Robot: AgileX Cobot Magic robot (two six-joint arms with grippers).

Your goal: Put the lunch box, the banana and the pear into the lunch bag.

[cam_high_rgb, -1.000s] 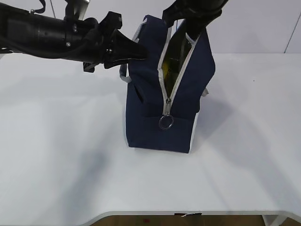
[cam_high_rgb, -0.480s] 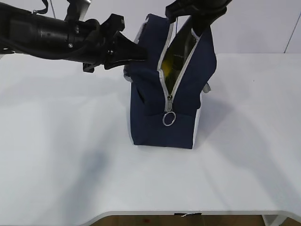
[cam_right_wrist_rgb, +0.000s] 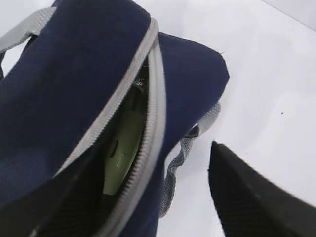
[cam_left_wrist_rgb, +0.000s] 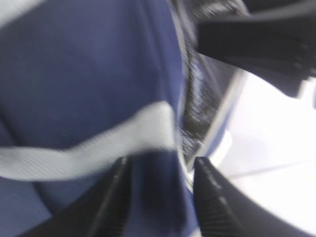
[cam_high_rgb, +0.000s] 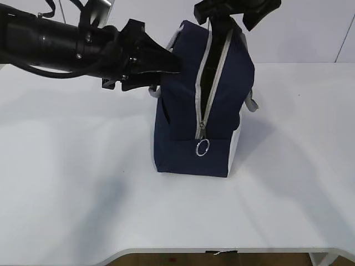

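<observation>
The lunch bag [cam_high_rgb: 197, 111] stands mid-table, soft fabric that sags and folds, so it is best held by its rim beside the zipper. Inside, a pale-green lunch box [cam_right_wrist_rgb: 123, 143] shows through the slit. The left gripper [cam_left_wrist_rgb: 160, 195] is letting go of the bag's left wall; the right gripper [cam_right_wrist_rgb: 153, 197] hangs spread wide over the top, empty.

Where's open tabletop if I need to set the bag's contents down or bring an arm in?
Bare table spreads left, front and right of the lunch bag. It is crowded above: the left gripper presses the bag's upper left side, and the right gripper hangs over its zipper opening.
</observation>
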